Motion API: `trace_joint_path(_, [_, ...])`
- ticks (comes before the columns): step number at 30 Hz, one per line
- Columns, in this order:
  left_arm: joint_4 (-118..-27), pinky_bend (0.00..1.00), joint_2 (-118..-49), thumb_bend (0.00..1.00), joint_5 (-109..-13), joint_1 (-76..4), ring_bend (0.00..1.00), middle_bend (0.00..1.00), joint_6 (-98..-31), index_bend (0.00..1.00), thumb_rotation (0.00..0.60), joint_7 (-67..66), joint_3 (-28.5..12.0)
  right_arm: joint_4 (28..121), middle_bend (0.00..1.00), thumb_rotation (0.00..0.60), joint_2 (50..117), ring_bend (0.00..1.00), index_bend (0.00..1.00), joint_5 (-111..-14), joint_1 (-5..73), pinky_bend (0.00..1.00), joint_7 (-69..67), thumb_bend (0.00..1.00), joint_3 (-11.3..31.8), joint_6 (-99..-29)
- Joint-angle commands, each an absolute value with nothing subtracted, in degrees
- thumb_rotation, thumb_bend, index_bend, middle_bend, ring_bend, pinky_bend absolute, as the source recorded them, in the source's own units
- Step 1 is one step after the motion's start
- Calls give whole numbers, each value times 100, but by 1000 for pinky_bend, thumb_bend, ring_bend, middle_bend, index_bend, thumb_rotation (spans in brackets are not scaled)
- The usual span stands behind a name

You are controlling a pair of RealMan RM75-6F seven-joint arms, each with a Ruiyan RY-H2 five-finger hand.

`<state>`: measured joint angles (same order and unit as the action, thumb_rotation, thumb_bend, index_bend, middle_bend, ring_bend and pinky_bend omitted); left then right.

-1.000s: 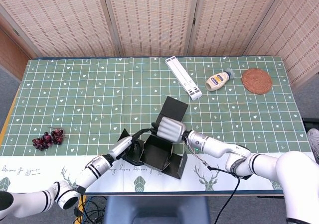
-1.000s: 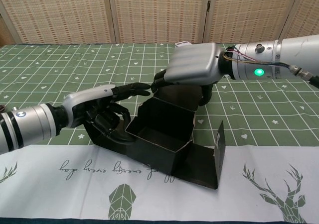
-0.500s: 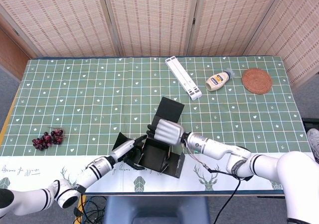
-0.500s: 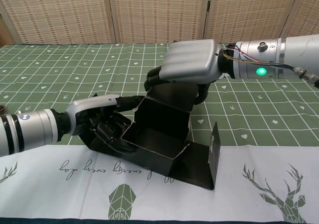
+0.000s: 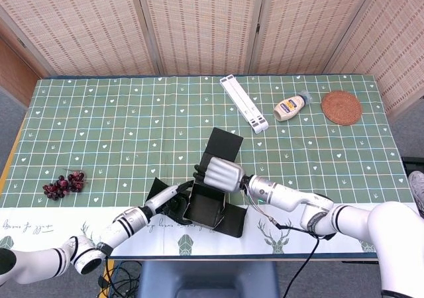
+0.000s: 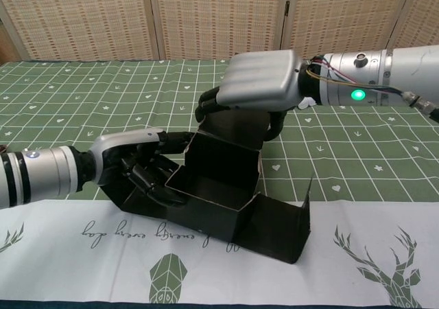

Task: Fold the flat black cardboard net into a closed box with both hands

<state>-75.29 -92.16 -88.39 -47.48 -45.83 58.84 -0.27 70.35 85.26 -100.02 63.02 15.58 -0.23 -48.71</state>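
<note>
Gripping matte black cardboard box (image 6: 221,185), both robot hands

My hands, left (image 6: 134,165) and right (image 6: 257,89), are silver-grey with black fingers, and the cardboard box (image 6: 219,185) between them is plain black. The tablecloth (image 5: 119,126) is green with a white grid and small white hearts and stars, its near border white with grey deer. Dark red grapes (image 5: 63,184), a brown woven coaster (image 5: 341,107) and a cream bottle (image 5: 290,107) lie on it.

Black cardboard net (image 6: 219,185) half-folded, open tray with walls upright, flaps splayed flat — near the table's front edge
</note>
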Motion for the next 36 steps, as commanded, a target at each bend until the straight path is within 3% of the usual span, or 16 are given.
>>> trace_joint_path(1, [-7584, 787, -9140, 62, -8876, -4822, 578, 184, -4506, 177, 600, 6051, -12, 7016, 421, 600, 8530, 801, 317, -9961, 6309, 1000, 1587, 292, 8, -4836])
trace_joint_path(7, [-7648, 787, -9055, 62, -8896, -4927, 586, 222, -4404, 215, 600, 6299, -7, 7036, 353, 600, 8559, 800, 278, -9831, 6311, 1000, 1688, 293, 80, -4737])
trace_joint_path(12, [-7625, 788, -9078, 62, -8830, -4963, 593, 243, -4340, 234, 600, 6271, -14, 7138, 159, 600, 8574, 773, 6, -9581, 6266, 1000, 1897, 294, 170, -4579])
trace_joint_path(20, [-7653, 789, -9067, 62, -8696, -4998, 595, 260, -4252, 249, 600, 6169, -68, 7333, 7, 600, 8591, 742, 0, -9340, 6216, 1000, 2052, 295, 263, -4483])
trace_joint_path(36, [-7794, 791, -8974, 62, -8523, -4976, 595, 268, -4194, 254, 600, 5920, -151, 7662, 0, 600, 8430, 728, 0, -9247, 6048, 1000, 1798, 294, 310, -4718])
